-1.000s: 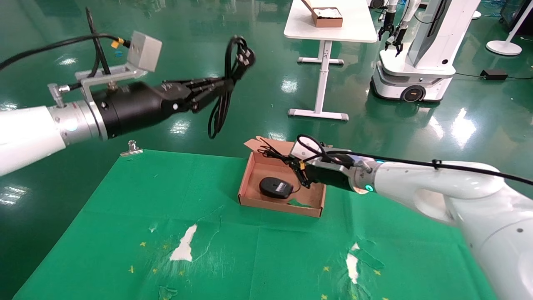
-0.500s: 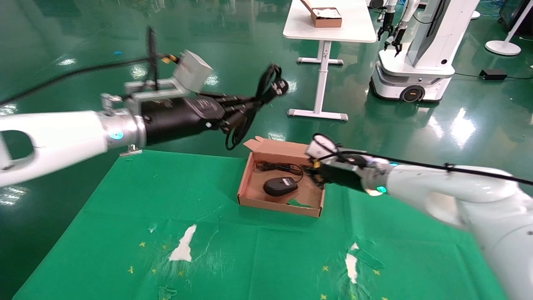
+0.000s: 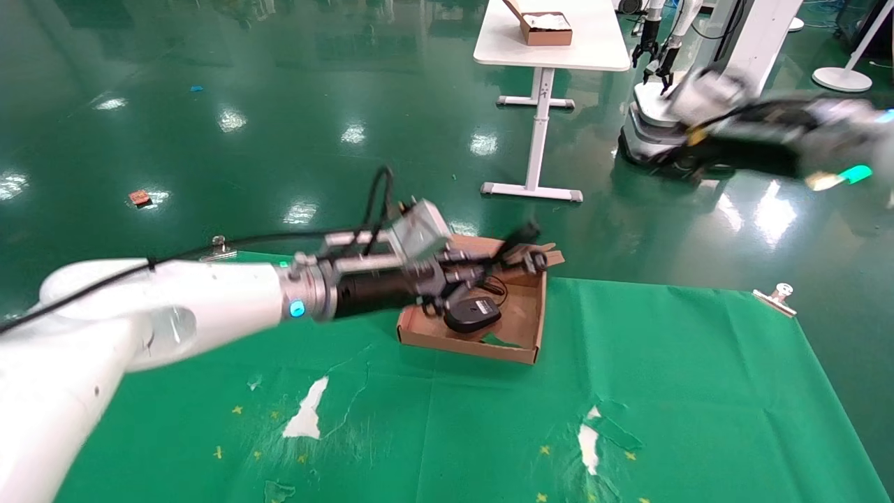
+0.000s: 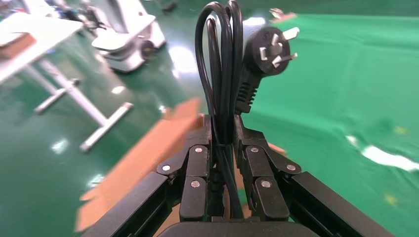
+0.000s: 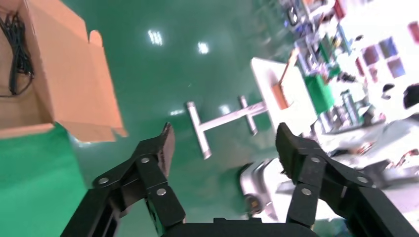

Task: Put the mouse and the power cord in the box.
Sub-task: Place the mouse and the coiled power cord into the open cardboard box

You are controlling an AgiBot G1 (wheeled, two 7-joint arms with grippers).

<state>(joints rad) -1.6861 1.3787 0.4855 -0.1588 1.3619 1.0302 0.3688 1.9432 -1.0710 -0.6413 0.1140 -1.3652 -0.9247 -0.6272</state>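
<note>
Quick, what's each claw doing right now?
Left gripper: shut on the power cord, over the box.
Right gripper: open, holding nothing, raised off to the right.

The box [image 3: 520, 328] at frame centre is matt brown cardboard. Inside lies the mouse [image 3: 473, 314], smooth black plastic. The power cord [image 4: 222, 64] is slightly glossy black rubber with bright metal prongs. The bench [image 3: 663, 391] wears matt green cloth, torn in patches; the floor [image 3: 279, 91] is glossy green.
</note>
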